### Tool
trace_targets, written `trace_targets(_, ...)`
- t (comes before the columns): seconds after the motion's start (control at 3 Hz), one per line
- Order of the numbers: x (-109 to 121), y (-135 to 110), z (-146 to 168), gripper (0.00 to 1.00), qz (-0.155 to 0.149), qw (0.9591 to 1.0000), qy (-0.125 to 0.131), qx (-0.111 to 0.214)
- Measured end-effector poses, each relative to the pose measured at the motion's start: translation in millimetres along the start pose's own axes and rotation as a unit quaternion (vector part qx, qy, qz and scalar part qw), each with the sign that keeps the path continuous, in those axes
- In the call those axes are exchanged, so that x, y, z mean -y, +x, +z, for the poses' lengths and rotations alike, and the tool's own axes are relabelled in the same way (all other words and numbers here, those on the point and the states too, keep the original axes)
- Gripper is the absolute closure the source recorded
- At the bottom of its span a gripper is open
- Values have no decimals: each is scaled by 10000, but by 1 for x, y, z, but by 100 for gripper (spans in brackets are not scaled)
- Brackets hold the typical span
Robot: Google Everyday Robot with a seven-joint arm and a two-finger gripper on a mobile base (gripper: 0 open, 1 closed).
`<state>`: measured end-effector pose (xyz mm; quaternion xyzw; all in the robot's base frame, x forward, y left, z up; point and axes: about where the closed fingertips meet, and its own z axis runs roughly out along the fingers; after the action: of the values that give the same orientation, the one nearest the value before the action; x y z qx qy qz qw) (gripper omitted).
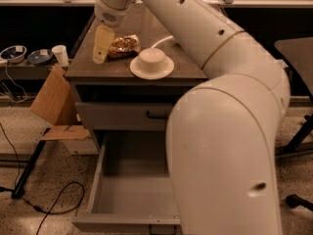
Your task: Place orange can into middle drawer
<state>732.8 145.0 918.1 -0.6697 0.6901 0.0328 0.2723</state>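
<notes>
The orange can is a shiny golden-brown foil packet [124,46] lying on the cabinet top [83,67], just left of the white bowl [151,62]. My gripper [100,57] hangs from the wrist at the packet's left end, close above the cabinet top, and nothing shows in its grasp. The middle drawer [132,190] is pulled wide open below, and the grey floor that shows is bare. My big cream arm [225,131] covers the drawer's right part and the right of the cabinet.
A shallower grey drawer front with a dark handle [157,115] is closed above the open drawer. A cardboard piece [51,99] leans at the cabinet's left. Bowls and a white cup [60,55] sit on a low shelf at left. Cables [49,204] lie on the floor.
</notes>
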Motion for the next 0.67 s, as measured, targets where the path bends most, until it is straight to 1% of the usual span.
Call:
trace_targets(0.33,4,4,24,0,95,9998,-139,-49)
trace_targets(0.67,8,11,40,0,184,9994,-238,-177)
